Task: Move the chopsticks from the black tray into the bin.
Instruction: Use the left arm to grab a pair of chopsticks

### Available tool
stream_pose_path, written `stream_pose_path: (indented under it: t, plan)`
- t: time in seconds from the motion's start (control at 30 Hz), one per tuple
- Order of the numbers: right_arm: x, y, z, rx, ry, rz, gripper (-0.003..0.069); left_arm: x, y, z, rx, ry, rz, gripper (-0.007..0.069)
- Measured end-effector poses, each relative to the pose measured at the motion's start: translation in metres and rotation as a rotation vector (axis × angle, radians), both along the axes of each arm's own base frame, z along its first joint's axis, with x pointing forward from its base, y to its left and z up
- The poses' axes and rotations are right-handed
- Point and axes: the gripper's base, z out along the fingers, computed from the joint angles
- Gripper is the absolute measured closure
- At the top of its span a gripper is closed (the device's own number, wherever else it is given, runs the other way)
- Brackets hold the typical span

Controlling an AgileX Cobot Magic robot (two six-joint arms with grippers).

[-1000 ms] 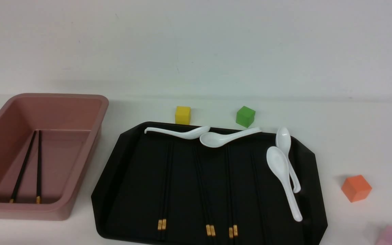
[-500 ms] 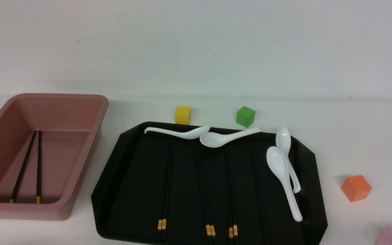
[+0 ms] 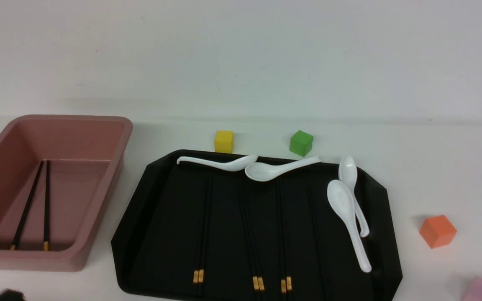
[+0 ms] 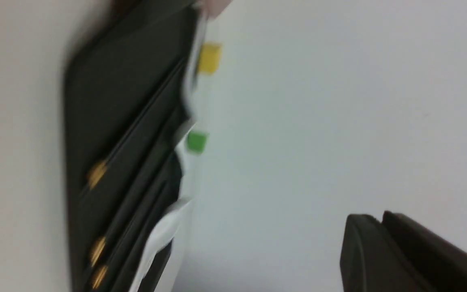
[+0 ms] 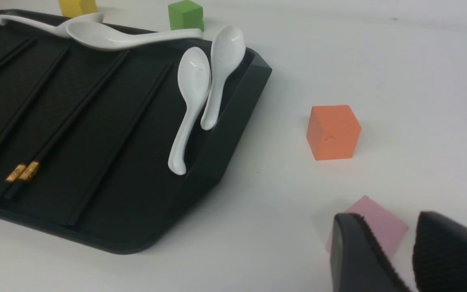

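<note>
Chopsticks (image 3: 201, 225) lie lengthwise in pairs on the black tray (image 3: 165, 217). They are thin, straight black sticks with small gold bands at their near ends. Three banded pairs are plain in the front view. A fourth dark line to their right is hard to make out against the tray. One more pair of chopsticks (image 3: 36, 205) rests on the floor of the bin (image 3: 73, 138), a dusty-pink plastic tub with rounded corners and sloping walls, which stands just left of the tray without touching it. The tray is flat and glossy, with cut corners and a low raised rim; the right wrist view shows a fine grain on its floor. Four smooth white spoons (image 3: 345, 217) lie on it, two along the far rim and two side by side at the right rim. A yellow cube (image 3: 224, 141) and a green cube (image 3: 301, 143) stand just beyond the far rim. An orange cube (image 3: 437, 230) and a pink block (image 3: 481, 289) sit to the right on the matte white tabletop (image 3: 433, 167). The right gripper (image 5: 395, 227) hangs well above the table near the pink block, its ribbed black pads (image 5: 440, 251) slightly apart with nothing between them. The left gripper (image 4: 373, 219) shows only as two dark overlapping fingers in a blurred view, so it cannot be told whether its jaws are parted or pressed together.
</note>
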Motion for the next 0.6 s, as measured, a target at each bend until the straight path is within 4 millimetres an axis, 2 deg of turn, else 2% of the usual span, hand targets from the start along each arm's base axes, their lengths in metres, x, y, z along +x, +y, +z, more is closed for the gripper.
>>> stream_pose_path:
  t: [0.07, 0.1, 0.13, 0.17, 0.23, 0.27, 0.3, 0.4, 0.5, 0.6]
  plan:
    - [0.0, 0.0, 0.0, 0.0, 0.0, 0.0, 0.0419, -0.004, 0.002, 0.026, 0.087, -0.106, 0.022, 0.0564]
    - [0.0, 0.0, 0.0, 0.0, 0.0, 0.0, 0.0419, -0.006, 0.003, 0.044, 0.148, -0.166, 0.035, 0.0564]
    - [0.0, 0.0, 0.0, 0.0, 0.0, 0.0, 0.0419, -0.008, 0.003, 0.071, 0.236, -0.222, 0.039, 0.0564]
    - [0.0, 0.0, 0.0, 0.0, 0.0, 0.0, 0.0419, -0.008, 0.002, 0.081, 0.288, -0.233, 0.032, 0.0564]
    - [0.0, 0.0, 0.0, 0.0, 0.0, 0.0, 0.0419, -0.001, -0.005, 0.111, 0.509, -0.216, -0.043, 0.0564]
    - [0.0, 0.0, 0.0, 0.0, 0.0, 0.0, 0.0419, 0.005, -0.009, 0.126, 0.617, -0.182, -0.112, 0.0564]
    - [0.0, 0.0, 0.0, 0.0, 0.0, 0.0, 0.0419, 0.015, -0.014, 0.132, 0.717, -0.108, -0.207, 0.0564]
    - [0.0, 0.0, 0.0, 0.0, 0.0, 0.0, 0.0419, 0.052, -0.024, 0.128, 0.911, 0.24, -0.55, 0.0564]
    - [0.0, 0.0, 0.0, 0.0, 0.0, 0.0, 0.0419, 0.091, -0.025, 0.116, 0.998, 0.554, -0.829, 0.0564]
    - [0.0, 0.0, 0.0, 0.0, 0.0, 0.0, 0.0419, 0.123, -0.028, 0.107, 0.989, 0.652, -0.94, 0.0564]
